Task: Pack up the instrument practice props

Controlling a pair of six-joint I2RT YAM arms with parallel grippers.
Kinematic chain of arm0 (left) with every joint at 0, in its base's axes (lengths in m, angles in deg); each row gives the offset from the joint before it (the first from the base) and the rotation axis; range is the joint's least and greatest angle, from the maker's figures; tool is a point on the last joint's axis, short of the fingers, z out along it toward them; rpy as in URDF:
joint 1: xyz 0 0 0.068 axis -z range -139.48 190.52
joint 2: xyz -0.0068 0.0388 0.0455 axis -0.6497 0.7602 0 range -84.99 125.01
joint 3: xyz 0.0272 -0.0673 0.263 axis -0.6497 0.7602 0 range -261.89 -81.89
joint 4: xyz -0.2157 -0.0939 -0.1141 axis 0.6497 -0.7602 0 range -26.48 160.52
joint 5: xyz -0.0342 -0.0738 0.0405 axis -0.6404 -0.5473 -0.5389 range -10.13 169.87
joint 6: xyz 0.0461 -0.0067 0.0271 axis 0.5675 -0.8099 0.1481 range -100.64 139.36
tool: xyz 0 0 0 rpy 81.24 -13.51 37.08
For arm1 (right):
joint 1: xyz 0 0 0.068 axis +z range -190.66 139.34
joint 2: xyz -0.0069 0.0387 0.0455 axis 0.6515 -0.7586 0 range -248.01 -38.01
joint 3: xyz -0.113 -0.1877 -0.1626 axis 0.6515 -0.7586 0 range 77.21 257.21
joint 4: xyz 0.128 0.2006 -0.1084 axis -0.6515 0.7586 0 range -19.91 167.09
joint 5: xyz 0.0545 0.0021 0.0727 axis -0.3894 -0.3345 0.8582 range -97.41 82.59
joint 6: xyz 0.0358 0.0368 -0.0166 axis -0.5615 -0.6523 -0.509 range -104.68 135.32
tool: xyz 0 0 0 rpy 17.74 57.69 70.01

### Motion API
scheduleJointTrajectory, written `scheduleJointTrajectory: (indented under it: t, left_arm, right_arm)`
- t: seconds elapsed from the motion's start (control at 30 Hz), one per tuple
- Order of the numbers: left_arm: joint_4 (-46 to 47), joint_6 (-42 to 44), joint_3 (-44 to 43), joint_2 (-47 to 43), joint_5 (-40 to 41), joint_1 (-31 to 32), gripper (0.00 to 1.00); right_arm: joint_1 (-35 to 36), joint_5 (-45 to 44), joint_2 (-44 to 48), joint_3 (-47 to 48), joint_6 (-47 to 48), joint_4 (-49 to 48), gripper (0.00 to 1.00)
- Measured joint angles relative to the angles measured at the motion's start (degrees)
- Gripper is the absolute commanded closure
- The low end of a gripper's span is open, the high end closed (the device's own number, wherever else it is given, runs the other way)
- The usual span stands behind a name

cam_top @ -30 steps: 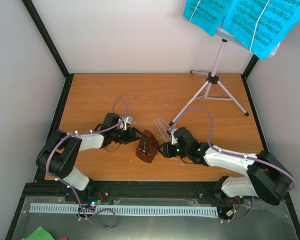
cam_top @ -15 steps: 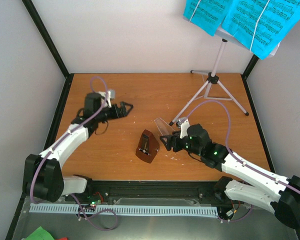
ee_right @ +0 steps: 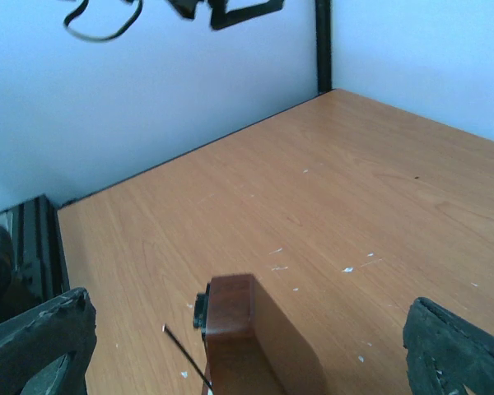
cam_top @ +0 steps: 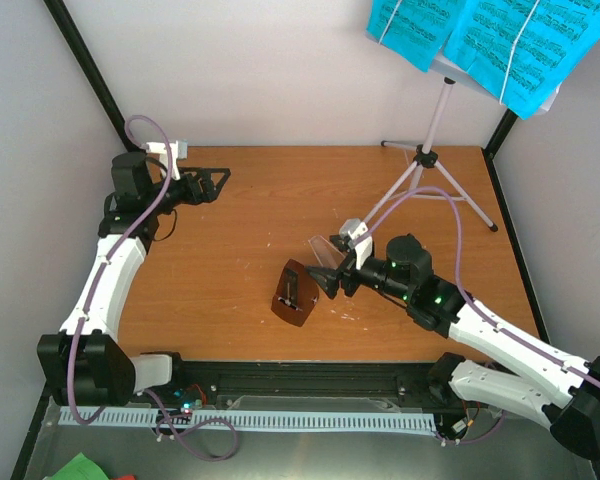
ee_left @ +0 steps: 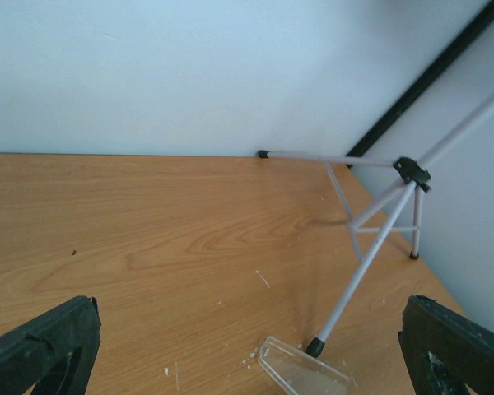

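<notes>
You have one table [cam_top: 280,190]. On it you can count one dark red-brown metronome [cam_top: 294,296], toward the near edge, and one clear cover [cam_top: 325,250] lying apart from it. There is one tripod music stand [cam_top: 427,150] at the far right corner, and you can count three legs on it. Up on its desk you see two cyan sheet-music pages [cam_top: 480,40], each crossed by one white band; you cannot tell whether more pages lie beneath them. You have two arms over the table, each with one tool, so two in all: the left tool [cam_top: 212,185] and the right tool [cam_top: 328,282], each with two fingers.
</notes>
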Motion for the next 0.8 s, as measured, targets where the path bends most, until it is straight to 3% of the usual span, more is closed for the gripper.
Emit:
scheduleJointTrajectory:
  t: [0.23,0.6,0.8]
  left_arm:
    - [1.7,6.0,3.4,-2.4,-3.3,0.0,0.01]
    - [7.9,8.6,14.8,-8.5,-2.7,0.0,0.01]
    - [8.7,9.3,15.0,-8.9,-1.0,0.0,0.01]
  right_arm:
    - [0.8,3.9,-2.2,-5.9,7.8,-9.6,0.00]
    - [6.8,-0.7,-14.3,-6.4,12.8,-18.3,0.00]
    - [7.5,-1.1,-17.0,-11.1,13.5,-25.6,0.00]
